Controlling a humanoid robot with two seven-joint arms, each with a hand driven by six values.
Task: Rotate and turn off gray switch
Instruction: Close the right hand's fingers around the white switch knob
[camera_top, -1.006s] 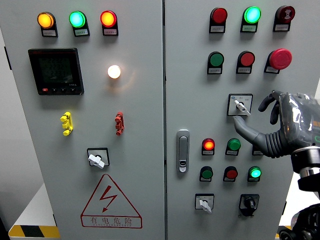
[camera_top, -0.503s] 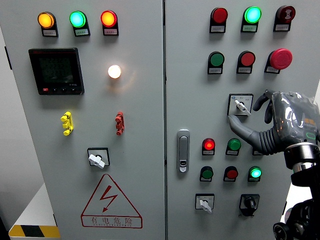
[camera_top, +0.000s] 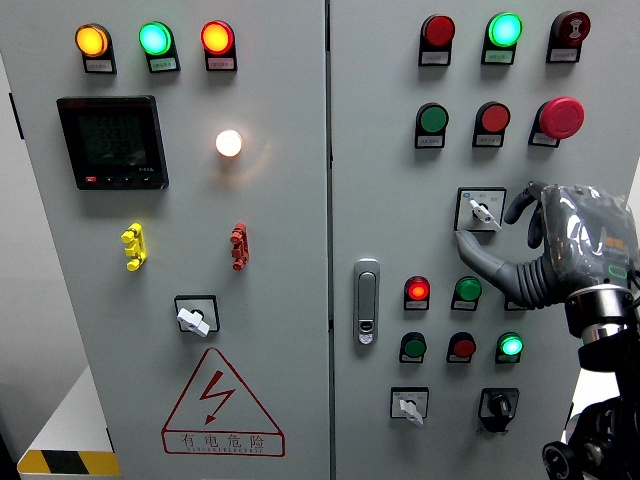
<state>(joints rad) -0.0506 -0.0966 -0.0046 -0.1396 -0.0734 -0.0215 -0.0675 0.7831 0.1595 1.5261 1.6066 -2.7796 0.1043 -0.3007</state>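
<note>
The gray switch sits on the right door of the cabinet, toward that door's right edge about halfway up, its knob pointing down to the right on a square plate. The right hand hangs just beside it with fingers curled and grasping nothing: the thumb reaches to the plate's lower left corner and a bent finger nears its right edge, neither closed on the knob. Two more gray rotary switches show, one low on the left door and one near the right door's bottom edge, beside one black rotary switch. Along the left door's top edge three lamps glow: orange, green, red. One door handle stands at the right door's left edge
</note>
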